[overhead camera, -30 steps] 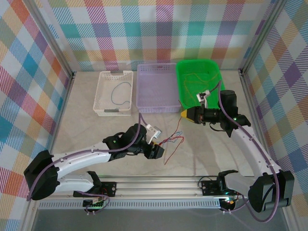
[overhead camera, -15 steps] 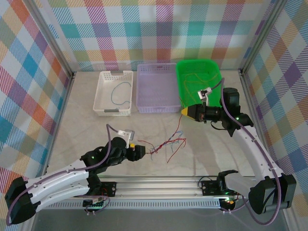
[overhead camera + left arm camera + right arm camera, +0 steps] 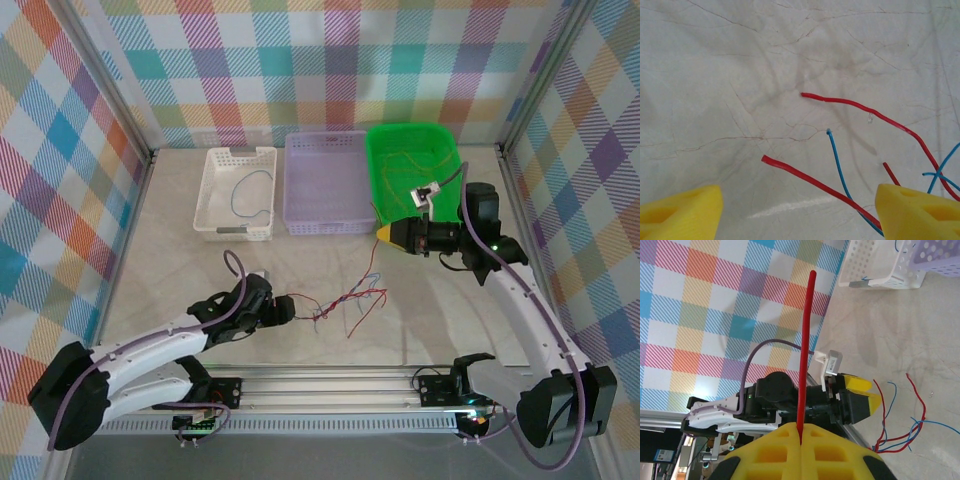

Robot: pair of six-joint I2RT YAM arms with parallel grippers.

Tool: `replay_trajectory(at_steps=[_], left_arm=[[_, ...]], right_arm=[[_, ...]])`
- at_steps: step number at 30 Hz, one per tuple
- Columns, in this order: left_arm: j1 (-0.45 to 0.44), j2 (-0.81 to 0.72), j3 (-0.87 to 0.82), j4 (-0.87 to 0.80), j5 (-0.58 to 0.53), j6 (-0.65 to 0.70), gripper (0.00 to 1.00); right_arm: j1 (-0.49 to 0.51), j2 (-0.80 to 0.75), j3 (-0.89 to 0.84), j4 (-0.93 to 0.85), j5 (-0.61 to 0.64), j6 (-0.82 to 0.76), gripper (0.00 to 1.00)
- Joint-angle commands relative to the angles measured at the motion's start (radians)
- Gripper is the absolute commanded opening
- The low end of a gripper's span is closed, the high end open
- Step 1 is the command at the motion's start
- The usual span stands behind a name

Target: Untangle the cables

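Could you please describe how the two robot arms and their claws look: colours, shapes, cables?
Both the left arm and the right arm have white shells with black joints, and a thin purple-grey cable runs along each. The left claw and the right claw have blocky yellow fingers with moulded hollows. A small green light glows on the right arm.

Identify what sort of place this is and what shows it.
Probably a robotics lab test cell: checked screens enclose the tabletop, two arms are bolted to a rail, and sorting baskets line the back.
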Motion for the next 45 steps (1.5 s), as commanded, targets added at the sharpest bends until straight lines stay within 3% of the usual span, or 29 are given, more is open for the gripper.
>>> replay_trajectory(at_steps=[1, 7, 14, 17, 18, 25, 32, 37, 40, 42, 45], left_arm=[[0.013, 0.031, 0.040, 0.006, 0.033, -0.021, 0.75], [0.014, 0.073, 0.027, 0.076, 0.089, -0.043, 0.60], [0.014, 0.089, 0.023, 0.110, 0.094, -0.051, 0.24], [0.013, 0.088, 0.027, 0.116, 0.089, -0.053, 0.02], [0.014, 0.087, 0.030, 0.114, 0.087, -0.052, 0.00], [0.028, 0.019, 0.068, 0.015, 0.060, -0.010, 0.00], [0.205, -0.276, 0.130, -0.230, 0.064, 0.028, 0.00], [0.264, -0.353, 0.191, -0.267, 0.156, 0.019, 0.00], [0.264, -0.315, 0.186, -0.205, 0.237, -0.029, 0.00], [0.264, -0.291, 0.175, -0.165, 0.262, -0.056, 0.00], [0.264, -0.275, 0.182, -0.145, 0.256, -0.067, 0.00]], right_arm=[[0.008, -0.027, 0.016, 0.004, -0.036, -0.003, 0.00], [0.009, -0.034, 0.009, 0.012, -0.028, 0.005, 0.00], [0.008, -0.038, 0.003, 0.026, -0.026, 0.017, 0.00], [0.009, -0.039, 0.001, 0.024, -0.022, 0.016, 0.00], [0.009, -0.041, 0.001, 0.021, -0.019, 0.013, 0.00], [0.005, -0.039, 0.003, -0.065, 0.083, -0.043, 0.00], [-0.038, 0.005, -0.025, -0.242, 0.399, -0.154, 0.00], [-0.049, 0.085, -0.062, -0.263, 0.509, -0.199, 0.00], [-0.049, 0.125, -0.064, -0.258, 0.496, -0.229, 0.00], [-0.050, 0.125, -0.068, -0.234, 0.450, -0.239, 0.08], [-0.048, 0.071, -0.086, -0.176, 0.375, -0.236, 0.41]])
